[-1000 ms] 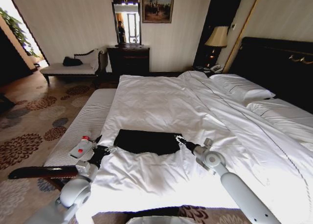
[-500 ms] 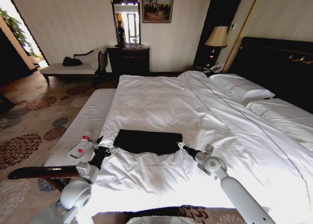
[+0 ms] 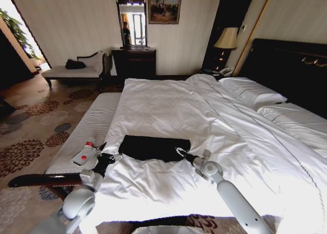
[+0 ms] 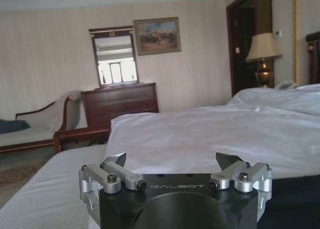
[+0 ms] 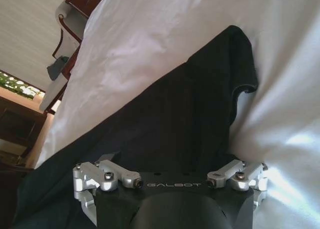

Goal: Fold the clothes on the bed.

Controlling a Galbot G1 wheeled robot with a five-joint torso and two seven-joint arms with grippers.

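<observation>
Black T-shirt (image 3: pixel 154 147) lies on the bed (image 3: pixel 168 109), folded into a flat oblong band on the white duvet near the foot-side edge, long axis across the robot's front. From the right wrist, one short sleeve (image 5: pixel 243 64) juts from the dark fabric onto the sheet. Right hand (image 3: pixel 180 152) sits low at the band's right end, at its near corner; fingers spread apart, released, nothing between them. Left hand (image 3: pixel 108 156) hovers just off the band's left end, over the duvet edge beside the grey-striped bench (image 3: pixel 84 134); fingers (image 4: pixel 116 160) likewise splayed wide, released. A small white-and-red object (image 3: pixel 85 153) rests on the bench.
</observation>
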